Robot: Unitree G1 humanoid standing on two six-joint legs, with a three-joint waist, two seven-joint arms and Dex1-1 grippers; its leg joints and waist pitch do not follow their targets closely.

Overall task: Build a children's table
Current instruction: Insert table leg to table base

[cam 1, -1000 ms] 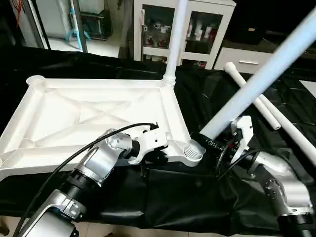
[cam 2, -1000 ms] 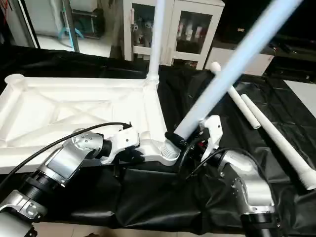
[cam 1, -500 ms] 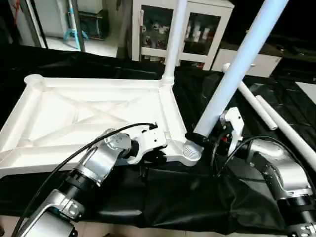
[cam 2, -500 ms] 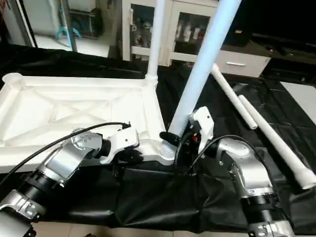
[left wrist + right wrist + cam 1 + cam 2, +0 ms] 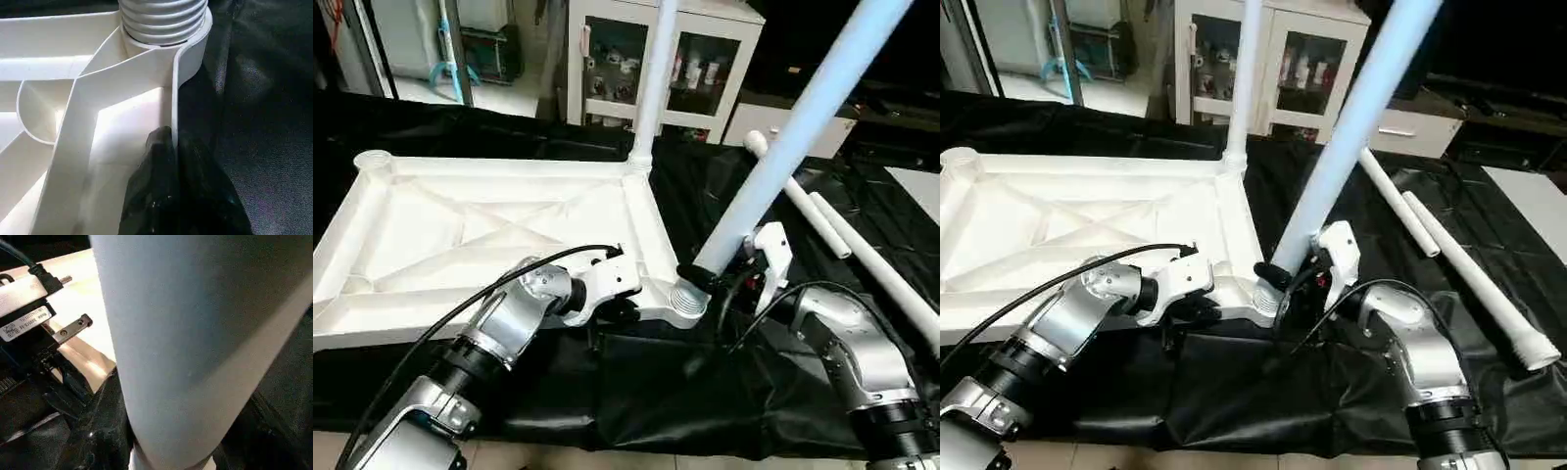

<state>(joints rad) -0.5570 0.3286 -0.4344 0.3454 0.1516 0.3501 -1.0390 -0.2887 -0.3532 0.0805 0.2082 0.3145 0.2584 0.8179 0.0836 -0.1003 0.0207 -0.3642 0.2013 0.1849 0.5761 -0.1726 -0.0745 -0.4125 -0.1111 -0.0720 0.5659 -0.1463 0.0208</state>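
A leg (image 5: 783,137) is held tight by the right end effector (image 5: 720,279), leaning up and away over the near socket (image 5: 686,299). The top (image 5: 489,235) rim is pinched by the left end effector (image 5: 171,161).

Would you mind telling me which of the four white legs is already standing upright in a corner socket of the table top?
The leg at the far corner, rising vertically from the table top. The right gripper holds another tilted; two lie on the black cloth.
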